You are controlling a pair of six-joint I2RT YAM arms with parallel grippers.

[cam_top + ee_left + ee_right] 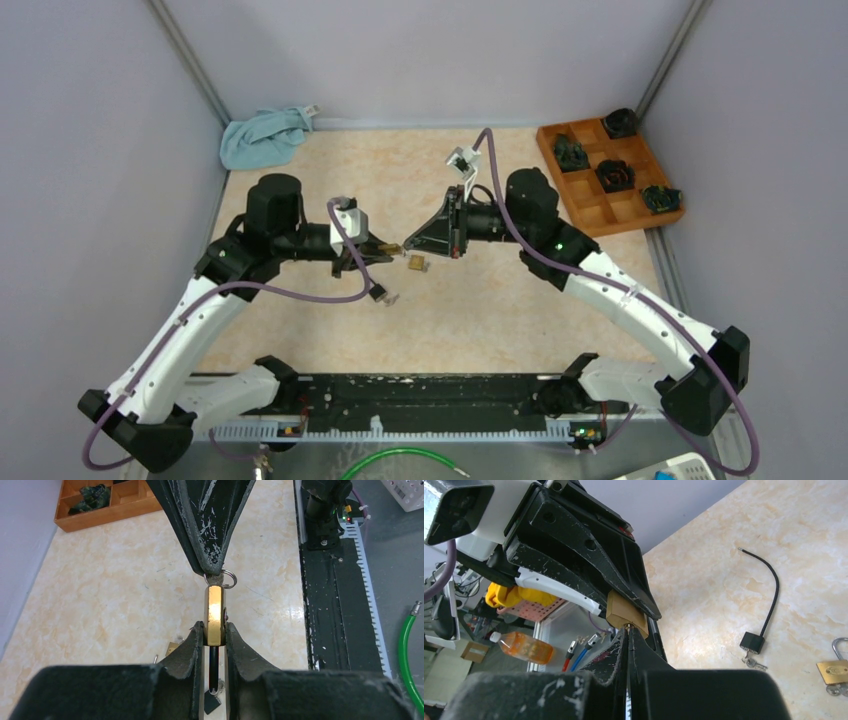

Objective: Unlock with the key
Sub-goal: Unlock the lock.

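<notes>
A brass padlock [215, 615] is held edge-on above the table, and my left gripper [215, 630] is shut on its body, with its black shackle running back between the fingers. My right gripper [214, 572] comes in from the far side, fingers pressed together at the padlock's bottom face. A key ring [229, 578] hangs at those fingertips; the key itself is mostly hidden between them. In the right wrist view, the right gripper [629, 630] touches the padlock [623, 612] at its keyhole end. From above, the left gripper [380, 247] and right gripper [407, 243] meet tip to tip.
A second brass padlock [834, 671] and a black cable lock [752, 642] with keys lie on the table below the grippers. A wooden compartment tray [590, 190] with dark items sits back right. A blue cloth [262, 137] lies back left.
</notes>
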